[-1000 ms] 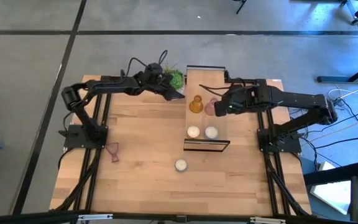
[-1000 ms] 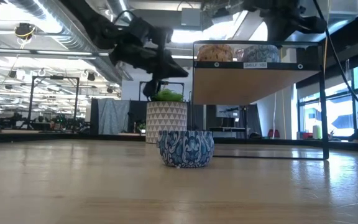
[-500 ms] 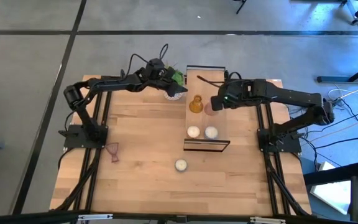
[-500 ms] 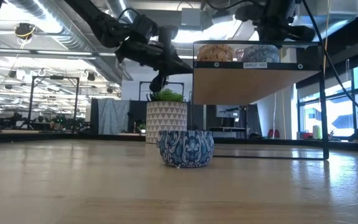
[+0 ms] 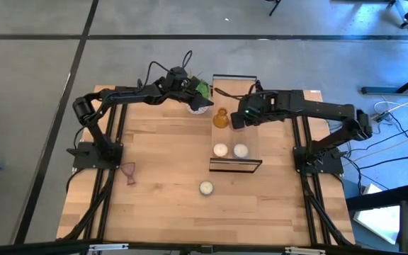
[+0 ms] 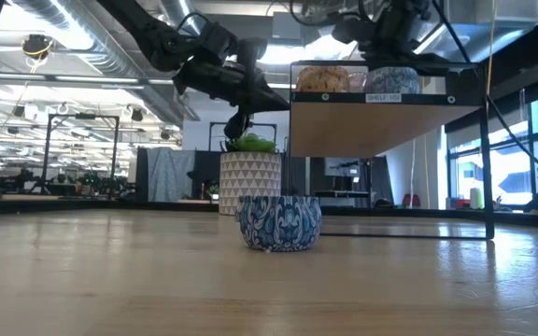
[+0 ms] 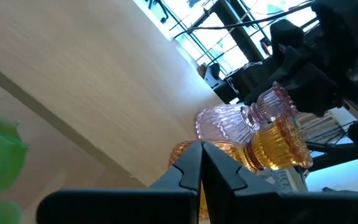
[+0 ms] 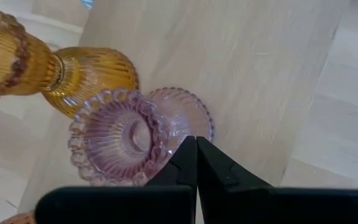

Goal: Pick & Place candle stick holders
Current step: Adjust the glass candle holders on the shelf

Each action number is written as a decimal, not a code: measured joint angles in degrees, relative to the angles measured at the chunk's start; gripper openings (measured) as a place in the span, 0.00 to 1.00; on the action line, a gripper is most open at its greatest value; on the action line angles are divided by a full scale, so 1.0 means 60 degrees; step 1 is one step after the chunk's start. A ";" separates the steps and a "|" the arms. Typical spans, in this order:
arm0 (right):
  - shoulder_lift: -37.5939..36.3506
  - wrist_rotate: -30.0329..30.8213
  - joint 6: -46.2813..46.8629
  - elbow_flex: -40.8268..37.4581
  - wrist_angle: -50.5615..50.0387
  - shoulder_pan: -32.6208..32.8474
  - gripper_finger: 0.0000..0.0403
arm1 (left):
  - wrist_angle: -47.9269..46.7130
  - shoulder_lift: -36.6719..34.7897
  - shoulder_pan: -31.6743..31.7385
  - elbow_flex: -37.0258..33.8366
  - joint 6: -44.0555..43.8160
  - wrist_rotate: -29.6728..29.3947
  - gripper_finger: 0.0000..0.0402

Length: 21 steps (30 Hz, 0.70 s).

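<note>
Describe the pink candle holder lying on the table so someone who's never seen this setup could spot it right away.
Start at the wooden table and look to its left edge, near the base of the left arm. The pink candle holder lies there on its side on bare wood. Unlike the amber holder and the other pink one, which stand up on the raised shelf, this one is alone and tipped over.

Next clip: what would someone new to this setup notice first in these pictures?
Probably the amber holder and a pink holder standing side by side on the raised shelf, with the shut right gripper right over the pink one. The left gripper, also shut, hangs by the green plant. Another pink holder lies alone near the table's left edge.
</note>
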 joint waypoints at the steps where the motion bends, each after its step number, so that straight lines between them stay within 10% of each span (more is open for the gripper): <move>1: 0.0029 0.0000 0.0000 0.0000 -0.0011 0.0000 0.00 | -0.0003 0.0000 0.0003 0.0000 0.0000 0.0000 0.01; 21: 0.0036 0.0257 0.0437 0.0000 -0.1002 0.0016 0.00 | 0.0063 0.0625 -0.0101 -0.0003 0.0339 0.0602 0.01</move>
